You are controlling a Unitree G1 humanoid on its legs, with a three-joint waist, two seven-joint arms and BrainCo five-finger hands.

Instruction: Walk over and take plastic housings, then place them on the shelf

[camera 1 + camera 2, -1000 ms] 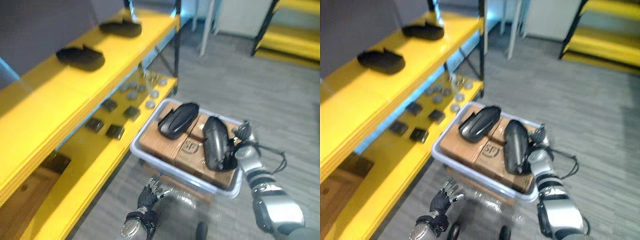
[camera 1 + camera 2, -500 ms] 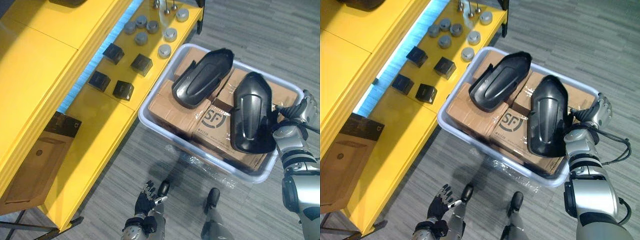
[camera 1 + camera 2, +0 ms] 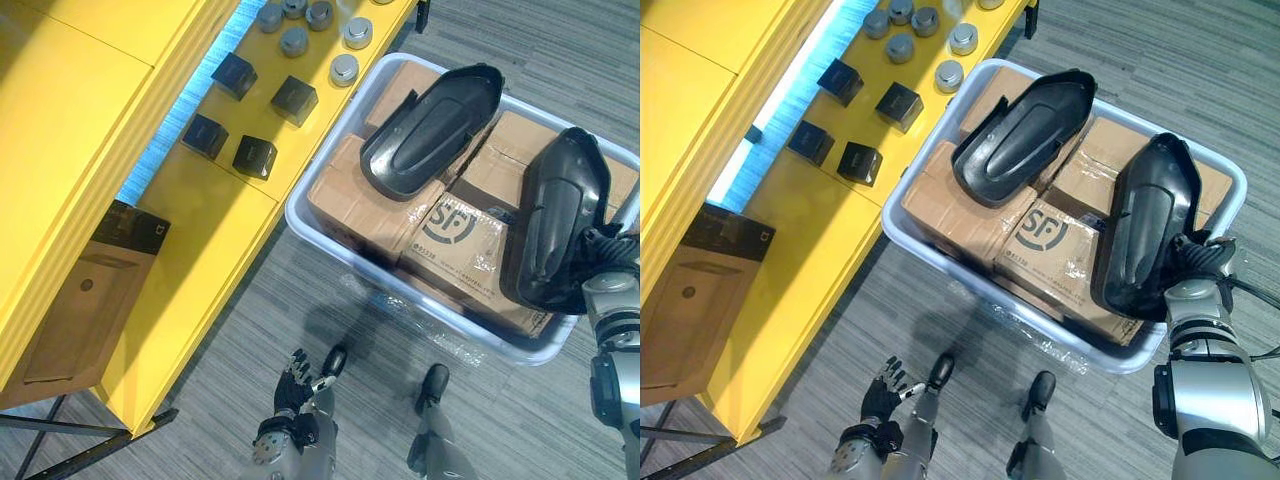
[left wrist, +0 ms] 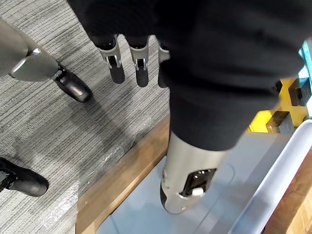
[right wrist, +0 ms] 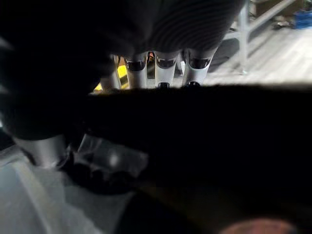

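Right housing: a long black plastic housing (image 3: 1145, 225) lay lengthwise on the cardboard boxes (image 3: 950, 205) in the tub, at its right side, with its near end at the tub's near rim.
Left housing: a second black housing (image 3: 1020, 135) lay slantwise on the boxes, hollow side up, just beside the first and apart from both hands.
Right hand: the right hand (image 3: 1202, 262) was against the near end of the right housing; whether it gripped the housing could not be told, as the housing's dark edge hid its tips.
Tub: a pale plastic tub (image 3: 910, 250) stood on a brown carton, one corner close against the shelf.
Left hand: the left hand (image 3: 883, 400) hung low over the floor, well apart from the tub, fingers (image 4: 117, 68) loosely straight and holding nothing.
Shelf: the yellow shelf (image 3: 800, 260) carried small black boxes (image 3: 859, 163), grey round caps (image 3: 948, 75) and a flat brown carton (image 3: 695, 300).
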